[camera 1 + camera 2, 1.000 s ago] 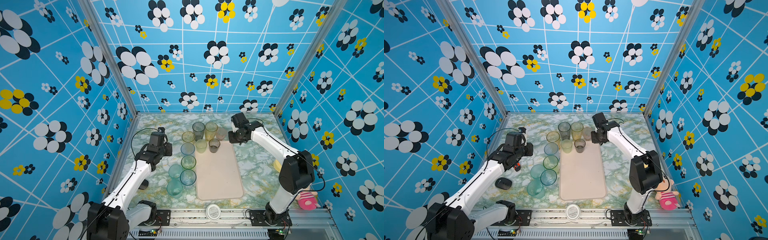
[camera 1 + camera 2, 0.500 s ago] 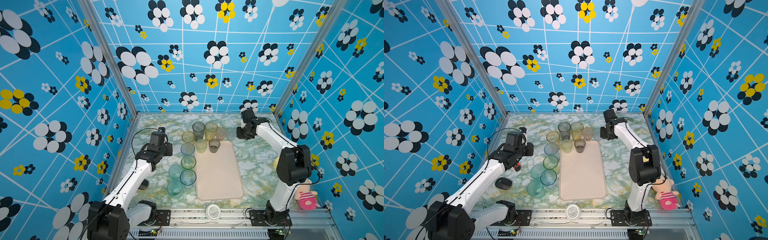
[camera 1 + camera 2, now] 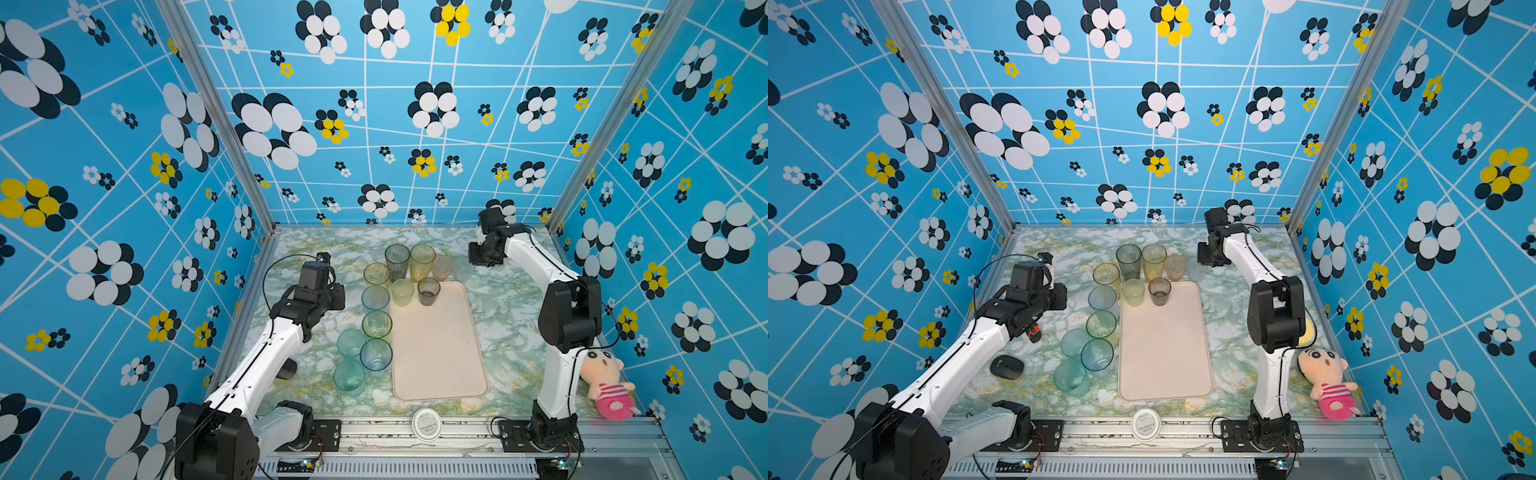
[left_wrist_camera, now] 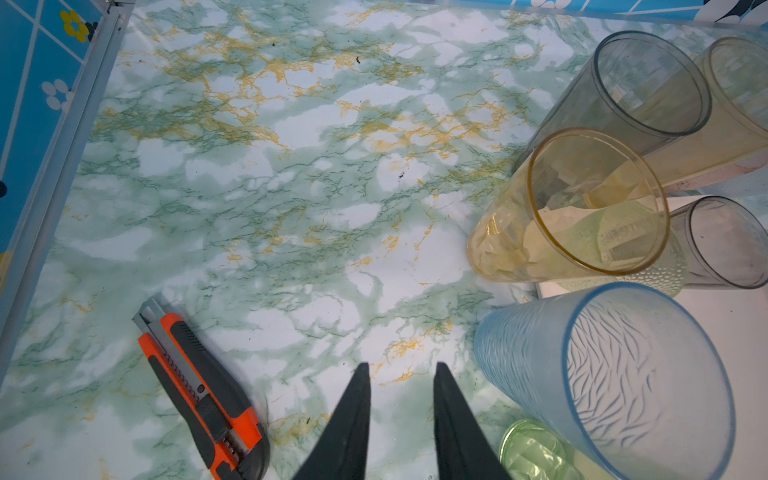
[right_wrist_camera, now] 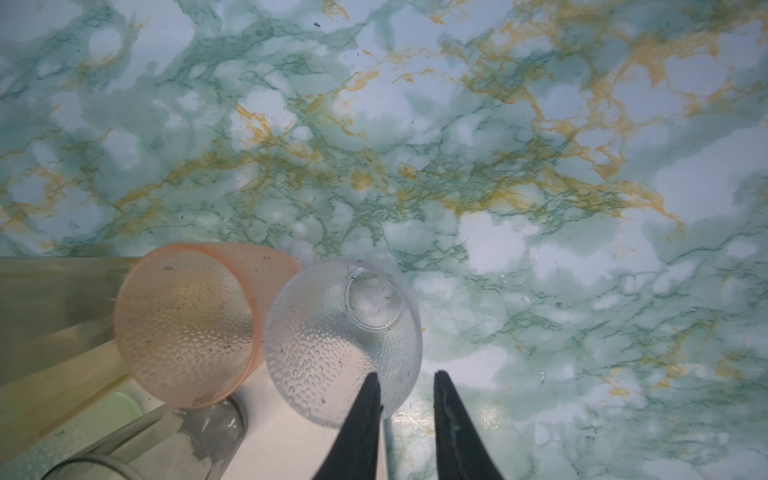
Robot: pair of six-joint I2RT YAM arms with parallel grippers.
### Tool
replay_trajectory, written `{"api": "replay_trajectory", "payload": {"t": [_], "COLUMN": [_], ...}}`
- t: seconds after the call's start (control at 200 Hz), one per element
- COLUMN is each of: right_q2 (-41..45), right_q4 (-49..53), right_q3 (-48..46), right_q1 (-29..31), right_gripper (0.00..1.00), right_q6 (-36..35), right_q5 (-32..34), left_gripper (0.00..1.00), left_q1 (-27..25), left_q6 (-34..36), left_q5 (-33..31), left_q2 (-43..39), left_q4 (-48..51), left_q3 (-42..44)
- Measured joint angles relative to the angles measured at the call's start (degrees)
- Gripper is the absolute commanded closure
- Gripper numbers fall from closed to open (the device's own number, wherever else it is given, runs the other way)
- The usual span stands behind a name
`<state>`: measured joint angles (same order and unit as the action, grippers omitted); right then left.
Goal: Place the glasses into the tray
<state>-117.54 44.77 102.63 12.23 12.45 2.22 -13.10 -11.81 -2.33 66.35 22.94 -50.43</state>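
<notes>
The cream-pink tray (image 3: pixel 436 353) lies mid-table. A small smoky glass (image 3: pixel 428 291) and a pale green glass (image 3: pixel 402 291) stand at its far end. Several tinted glasses line its left side and far edge, among them a blue ribbed glass (image 4: pixel 615 374), an amber glass (image 4: pixel 582 208) and a pink glass (image 5: pixel 187 324). A clear dimpled glass (image 5: pixel 332 332) stands beside the pink one. My right gripper (image 5: pixel 406 374) is open at the clear glass's rim, gripping nothing. My left gripper (image 4: pixel 401 365) is open over bare table, left of the blue glass.
An orange utility knife (image 4: pixel 199 386) lies close to the left gripper. Behind the left arm sits a black mouse (image 3: pixel 1007 366). On the front rail rests a round white lid (image 3: pixel 426 424). A pink doll (image 3: pixel 606 382) and a yellow disc (image 3: pixel 1306 332) sit by the right arm.
My right gripper has moved toward the far wall, still close to the row of glasses at the tray's far end. The left arm has not moved.
</notes>
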Motion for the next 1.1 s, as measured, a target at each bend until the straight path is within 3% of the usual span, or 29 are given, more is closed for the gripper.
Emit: {"api": "replay_trajectory", "payload": {"t": [1.1], "right_q2": [-7.48], "right_q4": [2.93], "right_q3": [5.99], "right_q1": [-0.55], "right_gripper": [0.81], "right_q6": [-0.24], "right_q5": [0.63], "left_gripper": [0.72], "left_q1": [0.02], "left_q6": [0.00], "left_q5": [-0.28], "left_q2": [-0.02], "left_q4": [0.46], "left_q3": [0.02]}}
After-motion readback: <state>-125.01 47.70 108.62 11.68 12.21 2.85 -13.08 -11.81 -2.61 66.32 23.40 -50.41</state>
